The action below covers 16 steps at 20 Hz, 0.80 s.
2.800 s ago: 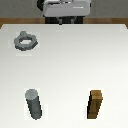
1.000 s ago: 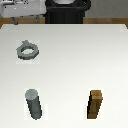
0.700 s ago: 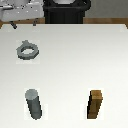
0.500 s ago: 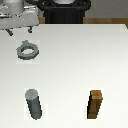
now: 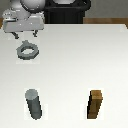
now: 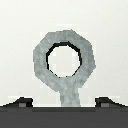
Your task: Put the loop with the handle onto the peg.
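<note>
We count one loop with the handle [image 5: 28, 51], one peg [image 5: 34, 104] and one brown block [image 5: 95, 104]. The loop (grey, octagonal outside, round hole) lies flat on the white table [image 5: 75, 60], well apart from the peg. Our gripper [image 5: 26, 34], jaws apart, has come down just above it since half a second ago.

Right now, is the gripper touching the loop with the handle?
Apart. In the exterior view the gripper hangs open above the loop with the handle, bare table showing between fingertips and ring. The wrist view shows the fingers either side of the handle, not touching.
</note>
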Available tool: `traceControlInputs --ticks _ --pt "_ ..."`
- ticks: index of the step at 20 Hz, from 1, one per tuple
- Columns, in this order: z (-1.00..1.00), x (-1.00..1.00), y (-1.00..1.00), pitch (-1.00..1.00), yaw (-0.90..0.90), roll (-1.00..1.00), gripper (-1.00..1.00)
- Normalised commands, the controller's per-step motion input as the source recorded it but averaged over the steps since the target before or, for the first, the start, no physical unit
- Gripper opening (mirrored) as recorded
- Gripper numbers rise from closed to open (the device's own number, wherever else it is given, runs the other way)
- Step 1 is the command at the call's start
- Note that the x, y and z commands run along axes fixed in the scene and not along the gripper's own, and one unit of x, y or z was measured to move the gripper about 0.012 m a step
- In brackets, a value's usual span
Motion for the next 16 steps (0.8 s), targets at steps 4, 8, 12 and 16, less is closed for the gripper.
traceControlInputs --ticks 4,8,12,16 --pt "-0.50 0.00 -0.25 0.00 0.00 0.00 1.00" --pt "-0.75 0.00 0.00 0.00 0.00 0.00 1.00" --pt "0.00 0.00 0.00 0.00 0.00 0.00 -1.00" --pt "0.00 0.00 0.00 0.00 0.00 0.00 -1.00"
